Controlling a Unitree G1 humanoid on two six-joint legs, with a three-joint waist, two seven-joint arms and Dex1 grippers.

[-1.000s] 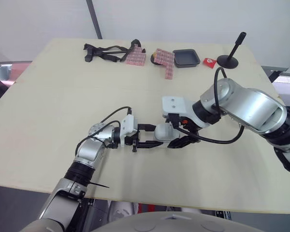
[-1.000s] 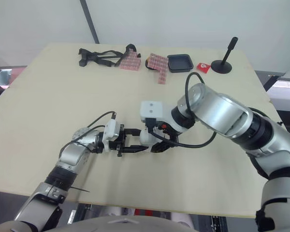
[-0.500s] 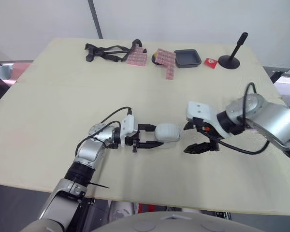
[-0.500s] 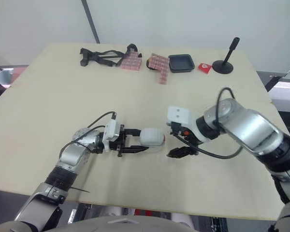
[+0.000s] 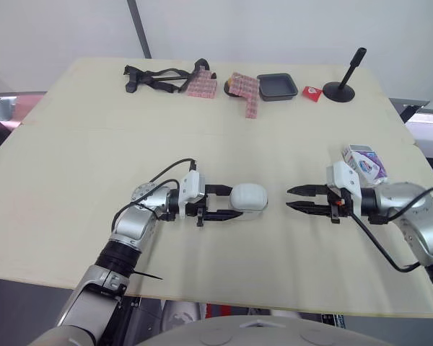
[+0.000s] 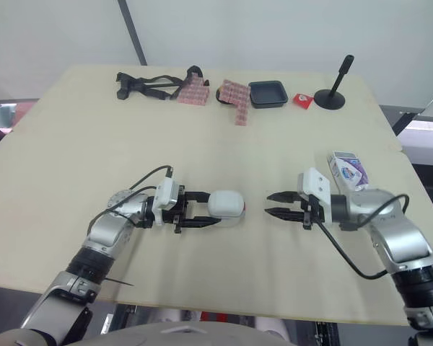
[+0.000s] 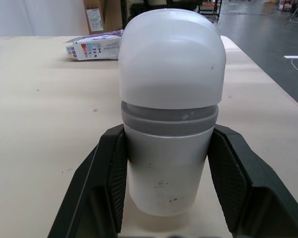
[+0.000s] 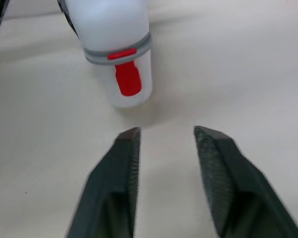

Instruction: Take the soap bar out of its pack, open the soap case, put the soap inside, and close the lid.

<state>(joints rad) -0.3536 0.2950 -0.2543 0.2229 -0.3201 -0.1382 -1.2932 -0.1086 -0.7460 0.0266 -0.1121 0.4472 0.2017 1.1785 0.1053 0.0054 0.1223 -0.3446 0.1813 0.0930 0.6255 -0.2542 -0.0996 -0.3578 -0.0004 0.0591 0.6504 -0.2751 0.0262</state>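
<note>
L gripper is clamped on soap case. R gripper is closing, apart from it. Soap pack is seen near R wrist.

I find no legible text or numbers anywhere. The soap pack carries coloured printing, but I cannot make it out.

Soap case lies mid-table, twd front edge, betw. L gripper's fingers. R gripper faces it from the right, apart, same line. Soap pack on table behind R gripper, nr right edge. Far edge, L to R: straps, two stacks, tray, small packet, stand.
</note>
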